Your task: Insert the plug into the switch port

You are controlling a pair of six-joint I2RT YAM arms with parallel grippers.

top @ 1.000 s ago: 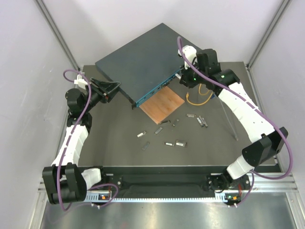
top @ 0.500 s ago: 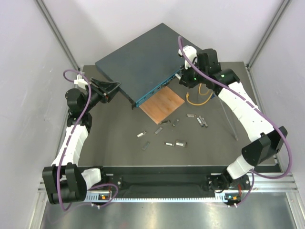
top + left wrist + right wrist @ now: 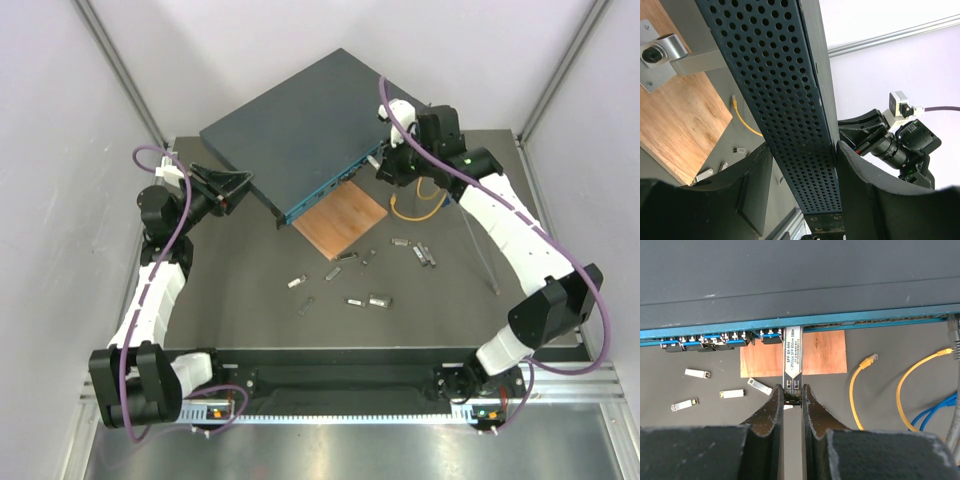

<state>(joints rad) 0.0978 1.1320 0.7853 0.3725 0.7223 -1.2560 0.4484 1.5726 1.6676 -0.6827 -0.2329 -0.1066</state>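
Silver metal, slim and oblong, the plug carries a white printed label along its top and a darker latch end at 6 o'clock. Its 12 o'clock end meets the teal face of the switch, just to the 3 o'clock side of a row of sockets already filled with blue-tabbed modules. Most of its length shows outside the face; how deep it sits I cannot tell. The right pincer is nearly closed, both fingers pinching the plug's latch end.

From above, the switch is a broad, flat, dark blue-grey box set diagonally toward 12 o'clock well above the surface, its teal face turned toward 5 o'clock. The right pincer reaches that face at the switch's 3 o'clock corner. At the 8 o'clock corner the left pincer stands about half open, its two fingers clamped on either side of the switch's perforated side wall.

A thin brown wooden square lies under the teal edge at 5 o'clock. A yellow cable loops at 3 o'clock of it, with a blue cable near it. Several loose modules are scattered toward 6 o'clock.
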